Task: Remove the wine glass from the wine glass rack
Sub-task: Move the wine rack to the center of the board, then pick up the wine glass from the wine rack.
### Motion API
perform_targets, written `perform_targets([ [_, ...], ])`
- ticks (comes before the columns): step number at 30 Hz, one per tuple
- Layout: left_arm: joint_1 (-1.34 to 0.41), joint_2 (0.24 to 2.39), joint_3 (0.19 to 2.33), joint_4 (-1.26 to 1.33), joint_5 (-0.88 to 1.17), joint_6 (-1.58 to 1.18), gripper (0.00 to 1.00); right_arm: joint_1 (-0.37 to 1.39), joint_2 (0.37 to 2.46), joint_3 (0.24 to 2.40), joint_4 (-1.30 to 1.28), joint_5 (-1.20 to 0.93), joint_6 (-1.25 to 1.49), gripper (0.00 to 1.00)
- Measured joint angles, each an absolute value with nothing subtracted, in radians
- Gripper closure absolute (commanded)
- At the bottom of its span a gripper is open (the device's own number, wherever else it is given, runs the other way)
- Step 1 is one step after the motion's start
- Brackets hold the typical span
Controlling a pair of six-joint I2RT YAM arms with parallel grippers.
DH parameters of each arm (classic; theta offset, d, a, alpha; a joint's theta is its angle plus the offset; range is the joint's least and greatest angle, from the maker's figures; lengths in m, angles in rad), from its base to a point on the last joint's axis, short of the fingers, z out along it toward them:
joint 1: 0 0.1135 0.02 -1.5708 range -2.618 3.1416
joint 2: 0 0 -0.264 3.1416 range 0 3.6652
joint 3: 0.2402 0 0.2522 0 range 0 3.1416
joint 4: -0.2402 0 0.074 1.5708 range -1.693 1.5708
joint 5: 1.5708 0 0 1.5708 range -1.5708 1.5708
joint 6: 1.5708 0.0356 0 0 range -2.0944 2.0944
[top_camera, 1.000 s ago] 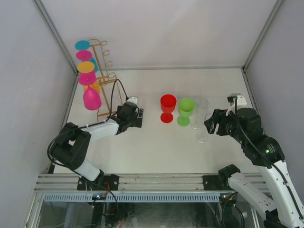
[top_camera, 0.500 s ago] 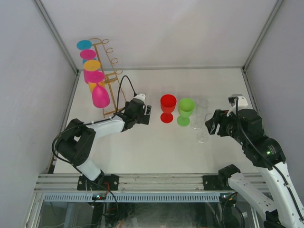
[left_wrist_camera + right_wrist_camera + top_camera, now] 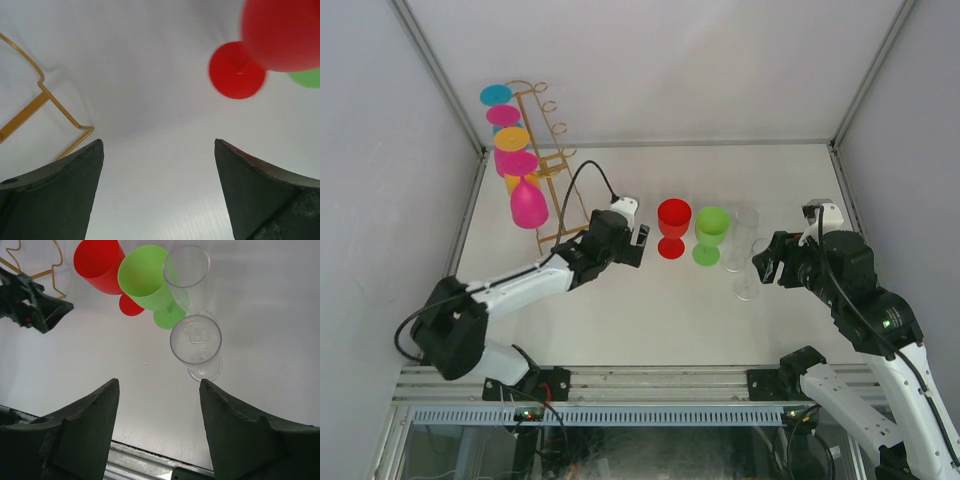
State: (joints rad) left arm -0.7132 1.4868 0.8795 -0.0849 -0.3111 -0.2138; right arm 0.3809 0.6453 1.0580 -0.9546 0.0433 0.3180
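Left gripper [image 3: 638, 243] has moved right, off the wine glass rack [image 3: 548, 160] toward the red glass [image 3: 673, 218]; jaws wide, holding nothing. Right gripper [image 3: 770, 262] likewise spread, empty. Magenta wine glass [image 3: 528, 205] hangs on the rack, pick not started.

A red goblet [image 3: 673, 216] stands upright on the white table [image 3: 650, 320], with a green goblet [image 3: 712, 226] just beside it on the right, their bowls nearly touching. Right of the green one stand two clear glasses: the far clear glass [image 3: 743, 232] close beside the green bowl, the near clear glass [image 3: 754, 262] just in front of it. All four are upright and empty. Pale walls [image 3: 650, 60] close the table in on three sides, and a grooved metal rail [image 3: 640, 383] runs along its near edge
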Motion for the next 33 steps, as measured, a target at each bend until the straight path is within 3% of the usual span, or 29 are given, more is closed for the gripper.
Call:
perform_targets([
  [9,-0.793,1.053,0.907,-0.281,-0.244,-0.209,0.02,0.381,0.646,1.058,-0.953,0.035,0.333,0.35],
  [17,-0.732,0.792,1.276,-0.592,-0.195,-0.253,0.00,0.381,0.646,1.058,-0.921,-0.001,0.371,0.28],
  [24,-0.398,0.759,1.539,-0.785,-0.092,-0.331,0.00,0.381,0.646,1.058,-0.889,-0.051,0.412,0.27],
  [26,-0.305,0.766,1.552,-0.834,-0.051,-0.350,0.00,0.381,0.646,1.058,-0.880,-0.067,0.427,0.27],
  [27,-0.139,0.810,1.547,-0.905,0.039,-0.377,0.00,0.381,0.645,1.058,-0.865,-0.096,0.451,0.27],
  [29,-0.104,0.828,1.541,-0.911,0.069,-0.387,0.00,0.381,0.645,1.058,-0.862,-0.104,0.458,0.27],
  [33,0.168,0.878,1.470,-0.886,0.239,-0.464,0.03,0.381,0.641,1.060,-0.853,-0.143,0.485,0.25],
])
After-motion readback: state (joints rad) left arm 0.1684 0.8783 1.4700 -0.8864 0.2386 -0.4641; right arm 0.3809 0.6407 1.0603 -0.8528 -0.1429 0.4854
